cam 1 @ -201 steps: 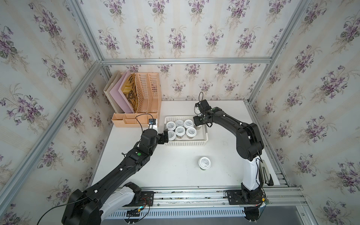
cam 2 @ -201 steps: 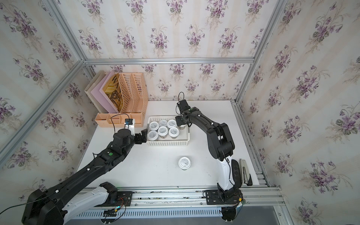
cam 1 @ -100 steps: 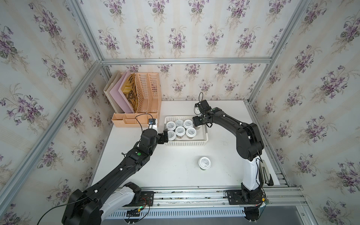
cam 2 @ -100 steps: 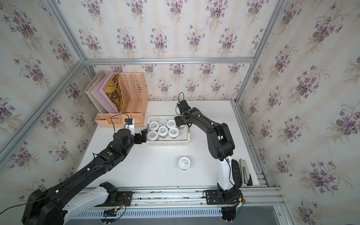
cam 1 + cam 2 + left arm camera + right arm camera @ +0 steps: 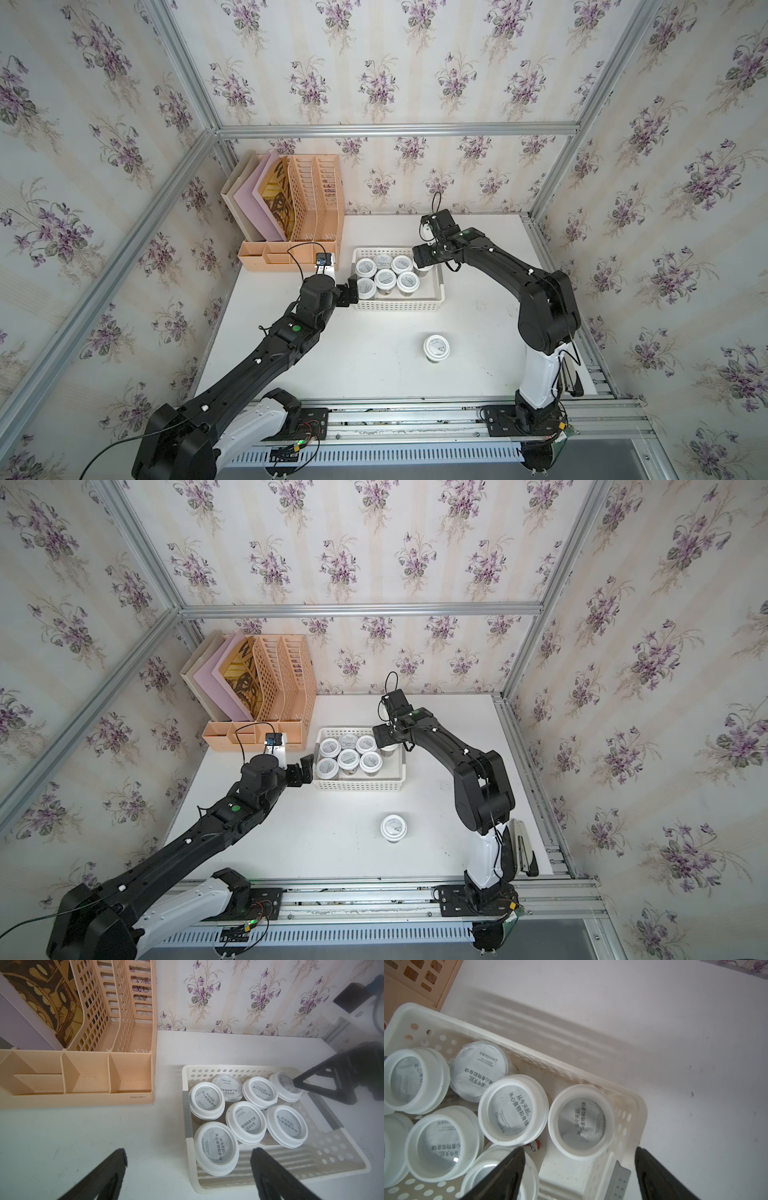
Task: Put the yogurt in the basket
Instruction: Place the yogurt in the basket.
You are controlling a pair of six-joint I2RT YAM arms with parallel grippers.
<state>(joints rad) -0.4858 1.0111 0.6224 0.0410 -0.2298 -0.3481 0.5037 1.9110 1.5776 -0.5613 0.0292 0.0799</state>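
White perforated plastic forms the basket [image 5: 397,306], which is set near the middle of the table's [image 5: 365,370] far edge. Seven yogurt cups [image 5: 246,1122] are counted inside it. One of them, the foil-topped cup [image 5: 227,1087], is seen without a white lid. An eighth cup [image 5: 436,347] is seen upright on the bare table, toward the near edge and well apart from the basket. One peach file organizer [image 5: 307,216] is placed in the far left corner.

The left claw [image 5: 348,293] is held wide open and empty just beside the basket's left end. The right claw [image 5: 579,1152] is spread open over the basket's right end, with nothing gripped. The nearest cup [image 5: 581,1122] is seen standing free just past its fingertips.

Each cup is judged light and stiff, with a smooth lid that may slip. The foil is judged easily dented. A hold across the sides, beneath the lid's rim, is advised.
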